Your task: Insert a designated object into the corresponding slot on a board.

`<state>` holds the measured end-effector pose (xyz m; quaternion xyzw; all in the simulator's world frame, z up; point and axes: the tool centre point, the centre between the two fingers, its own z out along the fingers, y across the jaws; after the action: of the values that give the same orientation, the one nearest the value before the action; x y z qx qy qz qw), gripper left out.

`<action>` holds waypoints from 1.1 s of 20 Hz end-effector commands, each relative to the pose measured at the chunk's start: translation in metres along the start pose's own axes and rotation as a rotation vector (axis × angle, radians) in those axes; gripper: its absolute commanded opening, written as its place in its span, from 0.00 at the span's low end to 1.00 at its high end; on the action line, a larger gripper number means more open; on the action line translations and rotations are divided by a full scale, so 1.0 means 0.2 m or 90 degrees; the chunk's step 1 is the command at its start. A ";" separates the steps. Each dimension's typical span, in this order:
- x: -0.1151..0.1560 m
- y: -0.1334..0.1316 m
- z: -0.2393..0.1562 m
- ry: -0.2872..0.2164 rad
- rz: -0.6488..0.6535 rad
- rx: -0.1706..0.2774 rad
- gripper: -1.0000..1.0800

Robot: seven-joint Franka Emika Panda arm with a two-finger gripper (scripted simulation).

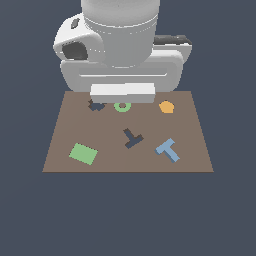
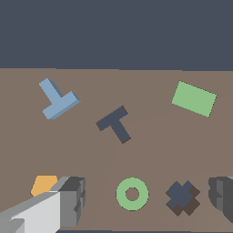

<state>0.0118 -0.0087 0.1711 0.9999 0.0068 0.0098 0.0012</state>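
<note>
Nearest us, board (image 1: 60,155); we list end effector (image 2: 145,202), fingers (image 2: 73,200) spread and empty, above its far edge. Slot (image 1: 132,138) mid-board. Blue T (image 1: 167,149) lies just to the right, near edge, stem skewed to the slot's.

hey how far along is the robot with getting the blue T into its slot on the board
Nothing looks done yet. The light-blue T block lies loose on the brown board, beside the dark T-shaped slot, which is empty. The gripper is open, holds nothing, and sits above the green ring. Left: reach the T, grasp it, turn it, insert.
</note>
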 end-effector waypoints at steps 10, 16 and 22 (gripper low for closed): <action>0.06 -0.05 0.07 -0.001 -0.040 0.001 0.96; 0.16 -0.16 0.19 -0.003 -0.112 0.003 0.96; 0.29 -0.34 0.36 -0.006 -0.219 0.005 0.96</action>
<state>0.0640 0.0489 0.1099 0.9879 0.1553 0.0053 -0.0003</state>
